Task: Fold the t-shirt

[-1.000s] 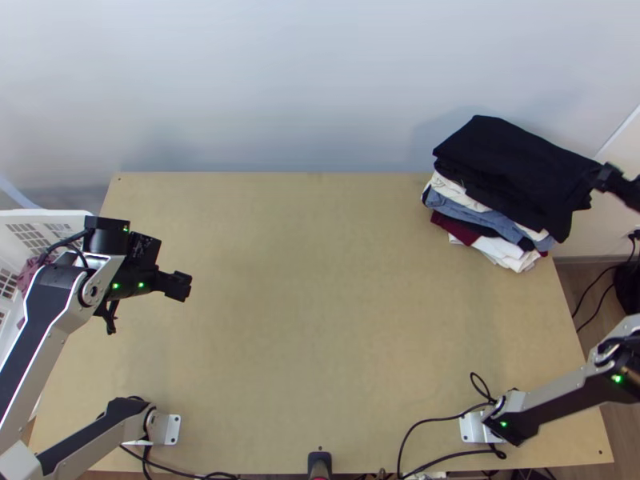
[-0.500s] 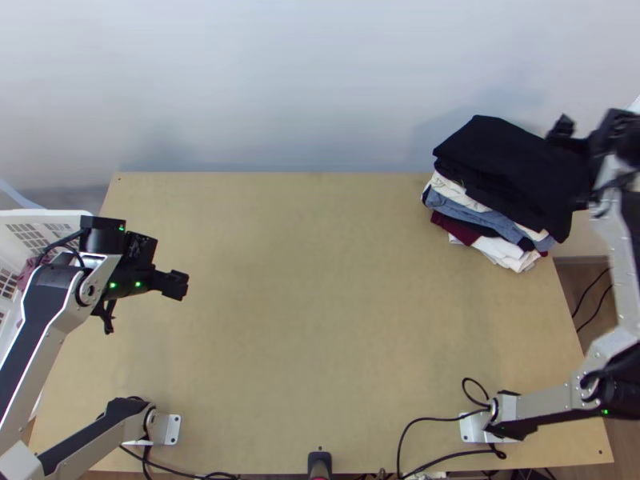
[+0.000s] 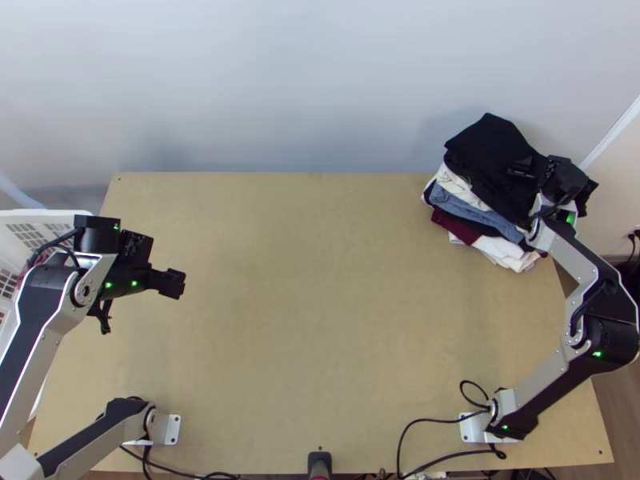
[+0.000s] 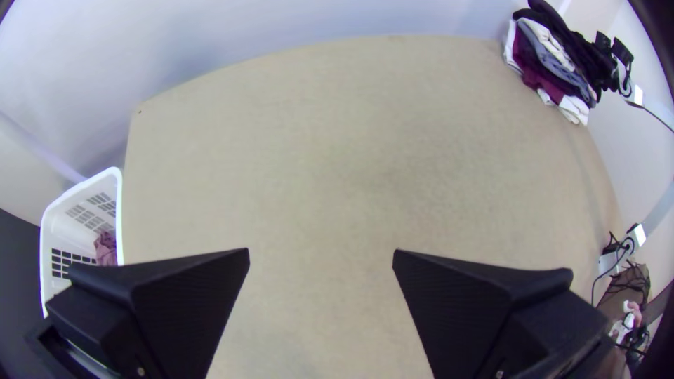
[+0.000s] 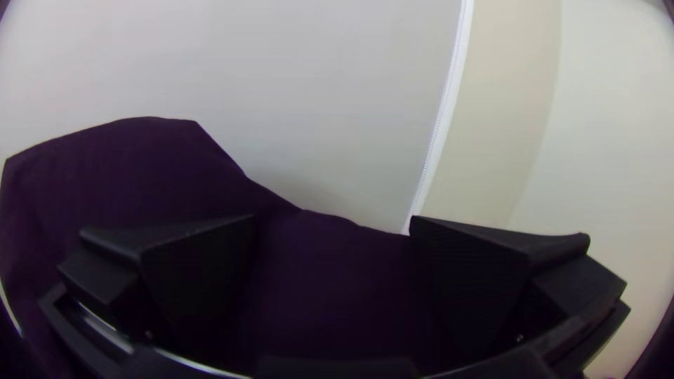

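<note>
- The table (image 3: 320, 304) spreads between the two arms, its top pale wood.
- The right arm (image 3: 570, 254) bends over the far right corner and is plainly the nearer to the garment; the left arm (image 3: 32, 336) stands well apart, at the left side.
- The white laundry basket (image 4: 60, 224) sits beside the table's left edge, partly cut off in the top view.
- The stack of clothes (image 3: 478, 210) rests at the far right corner, in white, blue and dark red layers.
- The black garment (image 3: 484, 148), probably the t-shirt, lies folded on top, its long axis slanting from far left to near right. Its collar and sleeves cannot be made out, and the right arm's wrist hides part of it.
- The right jaws (image 5: 331, 231) are spread, with dark cloth below and between them; more of it reaches out to their left. Whether they touch it is unclear. Any grip or press should follow that slant.
- The left jaws (image 4: 321, 253) are wide apart, with nothing between them.
- A pinkish cloth (image 4: 107, 247) lies bunched in the basket, mostly hidden.
</note>
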`<state>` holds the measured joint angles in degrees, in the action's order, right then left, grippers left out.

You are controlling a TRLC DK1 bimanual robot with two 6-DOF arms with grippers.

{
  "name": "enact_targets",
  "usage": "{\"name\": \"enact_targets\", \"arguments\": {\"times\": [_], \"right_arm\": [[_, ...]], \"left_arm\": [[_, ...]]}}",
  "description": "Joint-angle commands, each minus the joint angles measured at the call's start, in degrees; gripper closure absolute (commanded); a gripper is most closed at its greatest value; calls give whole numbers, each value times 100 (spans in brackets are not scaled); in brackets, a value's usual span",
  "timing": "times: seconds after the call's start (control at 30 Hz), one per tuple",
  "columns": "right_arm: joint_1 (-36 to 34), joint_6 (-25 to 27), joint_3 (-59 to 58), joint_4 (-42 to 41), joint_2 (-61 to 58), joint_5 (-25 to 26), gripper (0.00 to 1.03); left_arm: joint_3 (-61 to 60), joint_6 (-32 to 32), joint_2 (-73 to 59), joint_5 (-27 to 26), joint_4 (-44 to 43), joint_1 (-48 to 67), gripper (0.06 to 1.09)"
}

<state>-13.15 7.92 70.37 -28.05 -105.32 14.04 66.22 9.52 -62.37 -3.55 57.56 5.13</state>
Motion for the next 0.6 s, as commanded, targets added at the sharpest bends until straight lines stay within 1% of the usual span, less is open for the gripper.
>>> {"name": "enact_targets", "arguments": {"times": [0.0,0.13,0.3,0.43,0.57], "right_arm": [[-48,95,-375,265,-279,169,5],[49,-28,214,344,178,301,5],[383,-19,1181,670,530,424,5],[691,34,1576,678,372,450,5],[963,245,1664,678,-94,459,5]], "left_arm": [[102,94,102,39,71,-38,9],[120,85,85,39,71,-38,9],[146,41,49,39,62,15,9],[181,-64,49,39,36,24,9],[225,-231,76,39,10,-3,9]]}}
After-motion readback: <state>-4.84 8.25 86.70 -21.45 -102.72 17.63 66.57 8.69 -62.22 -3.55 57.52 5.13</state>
